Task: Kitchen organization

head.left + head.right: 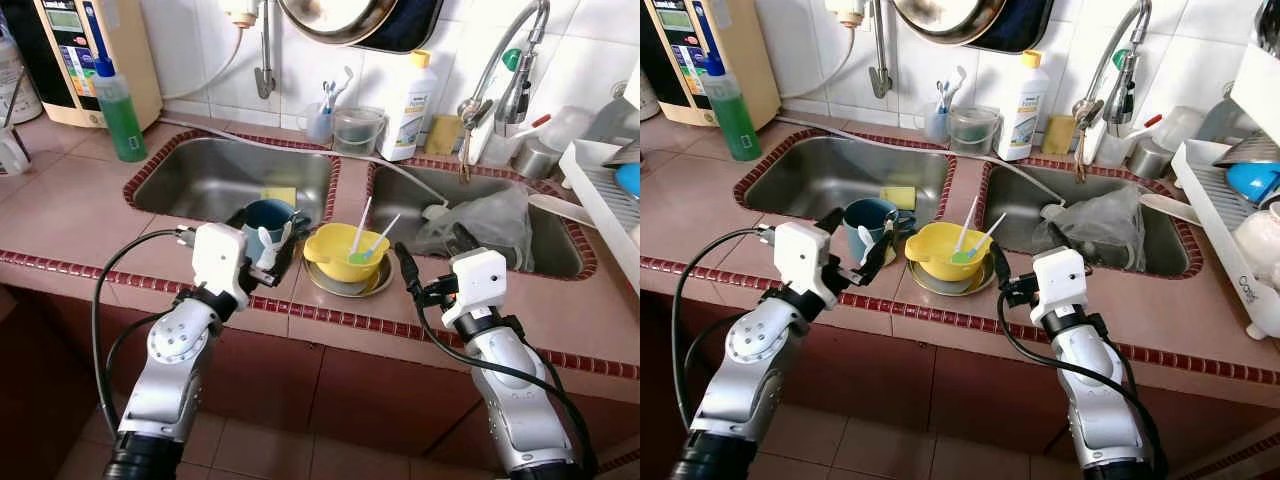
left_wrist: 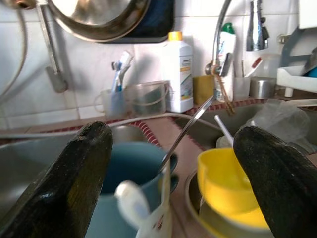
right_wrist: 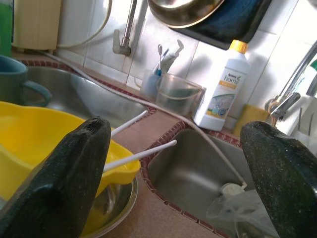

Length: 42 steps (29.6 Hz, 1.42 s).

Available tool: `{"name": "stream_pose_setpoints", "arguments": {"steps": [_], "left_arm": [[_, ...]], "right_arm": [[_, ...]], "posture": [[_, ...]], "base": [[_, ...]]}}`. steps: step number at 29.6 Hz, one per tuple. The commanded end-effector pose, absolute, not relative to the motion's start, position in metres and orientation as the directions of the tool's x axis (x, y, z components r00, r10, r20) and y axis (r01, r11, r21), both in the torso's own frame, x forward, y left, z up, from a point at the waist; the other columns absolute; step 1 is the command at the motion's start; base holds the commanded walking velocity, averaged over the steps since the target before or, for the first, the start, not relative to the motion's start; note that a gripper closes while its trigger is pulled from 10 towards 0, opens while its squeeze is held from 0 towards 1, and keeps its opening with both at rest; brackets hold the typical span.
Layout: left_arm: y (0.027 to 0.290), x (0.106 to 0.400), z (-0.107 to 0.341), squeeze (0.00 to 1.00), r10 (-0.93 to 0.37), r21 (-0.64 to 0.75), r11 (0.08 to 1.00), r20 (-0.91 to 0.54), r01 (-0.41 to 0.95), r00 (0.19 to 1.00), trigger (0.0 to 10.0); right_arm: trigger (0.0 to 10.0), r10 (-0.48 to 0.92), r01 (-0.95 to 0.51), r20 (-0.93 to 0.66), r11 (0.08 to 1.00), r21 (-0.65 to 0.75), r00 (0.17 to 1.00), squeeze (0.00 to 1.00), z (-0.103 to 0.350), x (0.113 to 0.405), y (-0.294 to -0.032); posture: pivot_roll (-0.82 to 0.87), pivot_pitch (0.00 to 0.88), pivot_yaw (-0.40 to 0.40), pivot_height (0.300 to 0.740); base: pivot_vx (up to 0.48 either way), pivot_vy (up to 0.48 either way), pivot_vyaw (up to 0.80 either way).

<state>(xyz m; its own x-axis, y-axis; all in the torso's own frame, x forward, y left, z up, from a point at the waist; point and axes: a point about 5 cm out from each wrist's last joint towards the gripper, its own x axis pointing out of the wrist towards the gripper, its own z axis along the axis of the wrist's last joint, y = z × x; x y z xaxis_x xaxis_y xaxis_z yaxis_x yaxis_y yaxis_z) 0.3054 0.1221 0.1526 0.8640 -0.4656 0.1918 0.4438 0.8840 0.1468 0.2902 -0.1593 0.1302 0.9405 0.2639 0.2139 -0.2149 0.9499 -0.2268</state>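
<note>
A yellow bowl (image 1: pixel 332 250) with two white-handled utensils in it sits on a metal plate (image 1: pixel 346 286), on the tiled strip between the two sinks. Just left of it stands a blue mug (image 1: pixel 266 217) behind a white spoon and a metal spoon. My left gripper (image 1: pixel 265 240) is open at the mug's near side; in the left wrist view the mug (image 2: pixel 133 168) lies between its fingers (image 2: pixel 74 173). My right gripper (image 1: pixel 435 252) is open just right of the bowl, empty. In the right wrist view the bowl (image 3: pixel 39 148) sits by one finger.
A yellow sponge (image 1: pixel 280 195) lies in the left sink, a crumpled plastic bag (image 1: pixel 482 225) in the right one. A green soap bottle (image 1: pixel 120 105), a white detergent bottle (image 1: pixel 408 95) and the faucet (image 1: pixel 510 60) line the back. A dish rack (image 1: pixel 610 195) stands at right.
</note>
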Motion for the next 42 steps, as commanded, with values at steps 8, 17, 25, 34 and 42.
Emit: {"name": "stream_pose_setpoints", "arguments": {"steps": [8, 17, 25, 34, 42], "left_arm": [[0.099, 0.315, 0.157, 0.00, -0.528, 0.193, 0.847, 0.194, 0.496, 0.827, 10.0], [0.095, 0.322, 0.159, 0.00, -0.516, 0.209, 0.852, 0.177, 0.480, 0.838, 10.0], [0.094, 0.327, 0.160, 0.00, -0.503, 0.205, 0.860, 0.179, 0.468, 0.846, 0.0], [0.099, 0.328, 0.159, 0.00, -0.492, 0.193, 0.867, 0.178, 0.460, 0.852, 0.0], [0.101, 0.328, 0.159, 0.00, -0.489, 0.196, 0.868, 0.176, 0.456, 0.854, 0.0]], "right_arm": [[10.0, 0.240, -0.188, 0.216, 0.954, -0.233, 0.946, 0.00, 0.130, 0.288, -0.163], [10.0, 0.231, -0.179, 0.218, 0.956, -0.234, 0.948, 0.00, 0.130, 0.287, -0.164], [10.0, 0.225, -0.172, 0.221, 0.956, -0.237, 0.949, 0.00, 0.130, 0.286, -0.164], [10.0, 0.216, -0.163, 0.220, 0.958, -0.236, 0.951, 0.00, 0.130, 0.286, -0.164], [10.0, 0.211, -0.159, 0.219, 0.959, -0.234, 0.953, 0.00, 0.129, 0.286, -0.163]], "posture": [[0.05, 0.000, -0.033, 0.740], [0.04, 0.000, -0.025, 0.740], [0.03, 0.000, -0.020, 0.740], [0.03, 0.000, -0.018, 0.740], [0.04, 0.000, -0.016, 0.740]], "base": [[0.000, 0.000, 0.00], [0.000, 0.000, 0.00], [0.000, 0.000, 0.00], [0.000, 0.000, 0.00], [0.000, 0.000, 0.00]]}}
